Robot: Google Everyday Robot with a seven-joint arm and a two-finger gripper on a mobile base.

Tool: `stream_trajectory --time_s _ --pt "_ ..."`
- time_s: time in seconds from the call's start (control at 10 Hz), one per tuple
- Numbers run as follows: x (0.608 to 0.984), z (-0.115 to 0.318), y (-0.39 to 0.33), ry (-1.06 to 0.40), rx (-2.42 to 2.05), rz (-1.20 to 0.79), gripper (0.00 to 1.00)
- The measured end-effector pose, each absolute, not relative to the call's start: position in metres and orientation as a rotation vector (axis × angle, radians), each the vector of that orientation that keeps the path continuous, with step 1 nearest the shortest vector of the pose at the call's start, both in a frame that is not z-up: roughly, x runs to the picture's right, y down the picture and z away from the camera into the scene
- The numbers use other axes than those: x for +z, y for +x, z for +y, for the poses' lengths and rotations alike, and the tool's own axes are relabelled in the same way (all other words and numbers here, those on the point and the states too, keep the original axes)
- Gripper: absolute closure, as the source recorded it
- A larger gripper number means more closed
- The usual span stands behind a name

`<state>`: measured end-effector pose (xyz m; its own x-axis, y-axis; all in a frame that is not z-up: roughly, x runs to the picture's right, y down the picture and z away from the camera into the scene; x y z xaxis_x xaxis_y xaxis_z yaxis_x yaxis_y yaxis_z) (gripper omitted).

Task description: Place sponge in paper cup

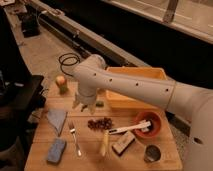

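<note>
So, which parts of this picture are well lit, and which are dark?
Camera view: the light wooden table and white robot arm are lit warmly; the area behind the yellow plastic bin is almost black; the open end effector, above the table's back part, looks shaded underneath.

1. A light wooden table (88,163) holds everything.
2. Front left corner: the sponge (56,150), a thick light-blue block, lying flat.
3. Behind it, a folded grey-blue cloth (56,120); just to their right, a fork (75,139).
4. Centre: a dark red cluster of grapes (100,123), with a pale yellow banana (104,144) in front of it.
5. Right of the banana: a dark brown block (122,144), then a dark metal cup (151,153).
6. Right side: a red-orange bowl (150,119).
7. Back: a yellow bin (135,87); a round fruit (61,83) sits at the back left.
8. The gripper (85,107) hangs above the table's middle left, fingers apart, pointing down.
</note>
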<state>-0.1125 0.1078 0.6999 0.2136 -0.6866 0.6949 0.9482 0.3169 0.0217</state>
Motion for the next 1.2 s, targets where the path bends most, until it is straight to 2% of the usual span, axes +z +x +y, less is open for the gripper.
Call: stream_trajectory --time_s 0.3,0.8,1.2 --pt "0.695 0.161 -0.131 -0.523 -1.182 -0.827 0.35" --pt "0.695 0.166 -0.132 -0.532 -1.179 -0.847 0.35" --pt "0.722 0.175 -0.166 -0.591 -1.200 -0.893 0.35"
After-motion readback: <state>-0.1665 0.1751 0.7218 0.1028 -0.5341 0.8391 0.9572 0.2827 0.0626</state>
